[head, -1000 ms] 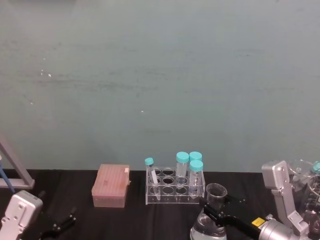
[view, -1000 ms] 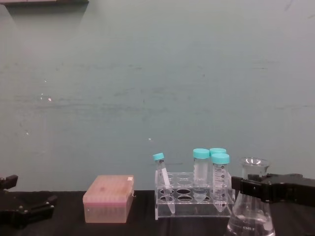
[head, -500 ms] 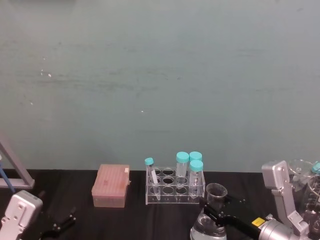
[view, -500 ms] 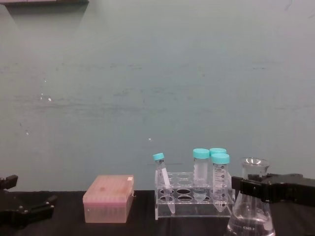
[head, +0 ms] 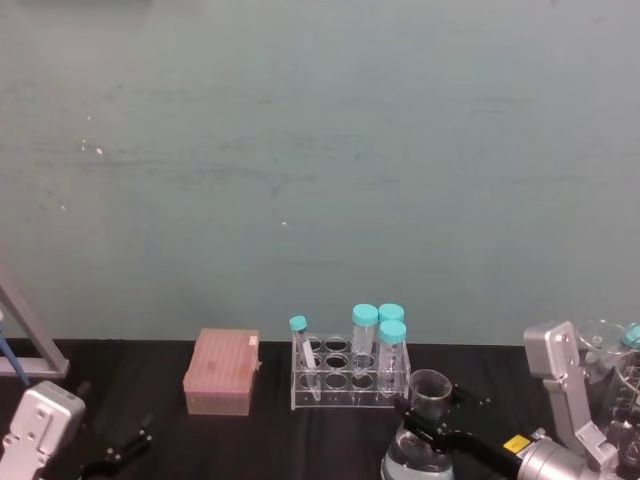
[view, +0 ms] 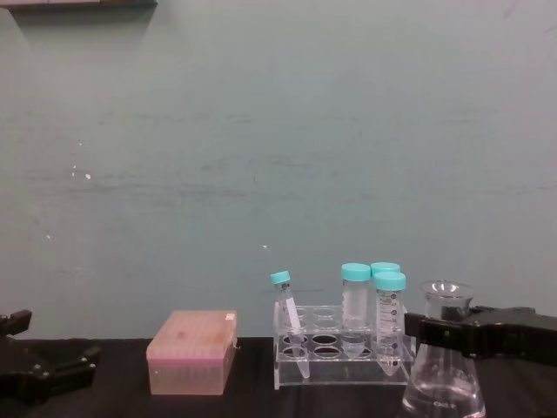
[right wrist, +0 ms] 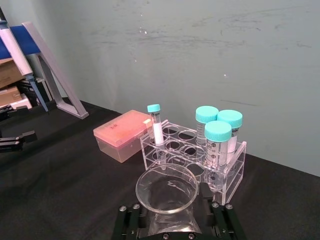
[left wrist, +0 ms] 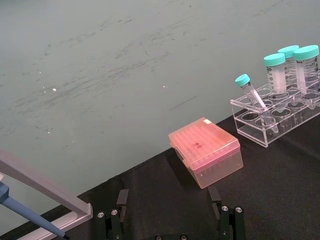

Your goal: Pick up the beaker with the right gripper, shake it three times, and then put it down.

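Surrounding the beaker (view: 443, 361) at its narrow neck, just under the flared rim, the right gripper (view: 452, 332) has its blocky jaws closed on the glass from both sides, a hold that should keep the wide base from slipping during shaking. From the head camera the beaker sits at about 5 o'clock, just in front of the tube rack (head: 350, 383) on the black bench (head: 270, 435). Parked low at 7 o'clock, the left gripper (view: 54, 372) rests with thin fingers spread, holding nothing.

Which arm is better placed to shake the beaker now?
The right. The right gripper is already at the neck of the beaker, while the left gripper rests far off at the table's left end.
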